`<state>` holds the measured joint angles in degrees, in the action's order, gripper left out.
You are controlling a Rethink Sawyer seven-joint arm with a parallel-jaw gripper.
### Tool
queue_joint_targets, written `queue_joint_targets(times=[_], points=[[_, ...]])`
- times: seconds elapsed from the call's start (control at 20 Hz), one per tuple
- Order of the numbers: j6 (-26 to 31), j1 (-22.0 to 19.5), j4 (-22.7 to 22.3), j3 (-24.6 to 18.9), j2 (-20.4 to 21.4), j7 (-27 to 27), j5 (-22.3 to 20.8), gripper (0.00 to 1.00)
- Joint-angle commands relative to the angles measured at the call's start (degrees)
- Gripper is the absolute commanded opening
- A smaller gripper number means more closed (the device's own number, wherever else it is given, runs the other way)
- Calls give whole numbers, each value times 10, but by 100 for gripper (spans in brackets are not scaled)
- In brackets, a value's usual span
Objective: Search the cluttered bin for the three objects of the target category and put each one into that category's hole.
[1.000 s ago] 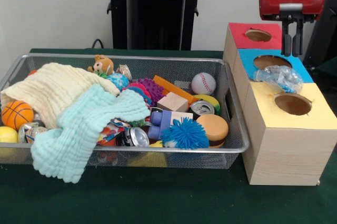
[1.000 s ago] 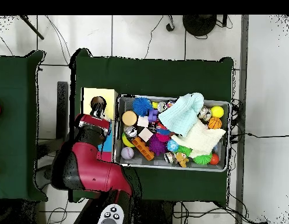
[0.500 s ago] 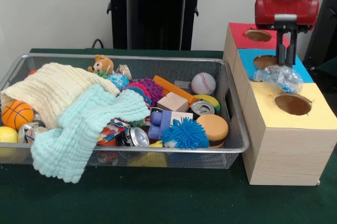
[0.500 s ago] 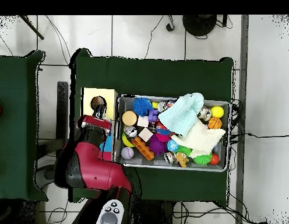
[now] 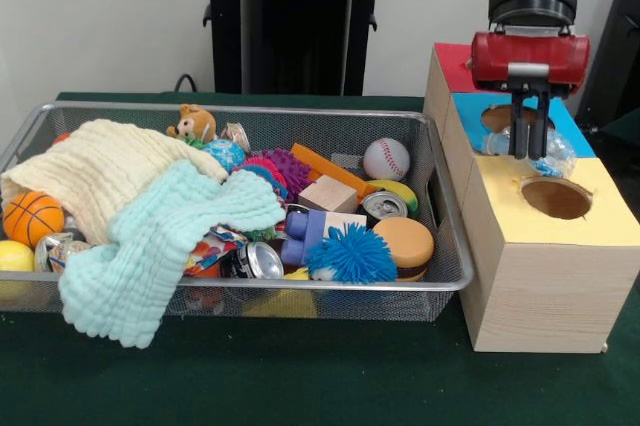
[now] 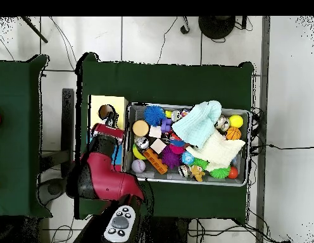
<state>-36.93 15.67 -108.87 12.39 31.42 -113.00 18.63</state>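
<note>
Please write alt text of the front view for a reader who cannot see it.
A red gripper reaches down onto a crumpled plastic bottle lying on a box with red, blue and yellow holes. Beside it, a mesh bin holds toys, cans and two cloths.

Green-covered table (image 5: 300,386); plain white wall (image 5: 100,16) behind. Overhead: pale tiled floor (image 6: 159,38) with cables, second green table (image 6: 14,126) at left.

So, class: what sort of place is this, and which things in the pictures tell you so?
Probably a robotics lab set up for a sorting test: a robot gripper over a wooden box with coloured holes, a wire bin crammed with toys, and loose cables on the tiled floor.
</note>
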Motion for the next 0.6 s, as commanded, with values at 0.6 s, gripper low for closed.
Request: queue_joint_targets(times=[0.6], points=[[-10, -46, 45, -38, -36, -96, -61, 0]])
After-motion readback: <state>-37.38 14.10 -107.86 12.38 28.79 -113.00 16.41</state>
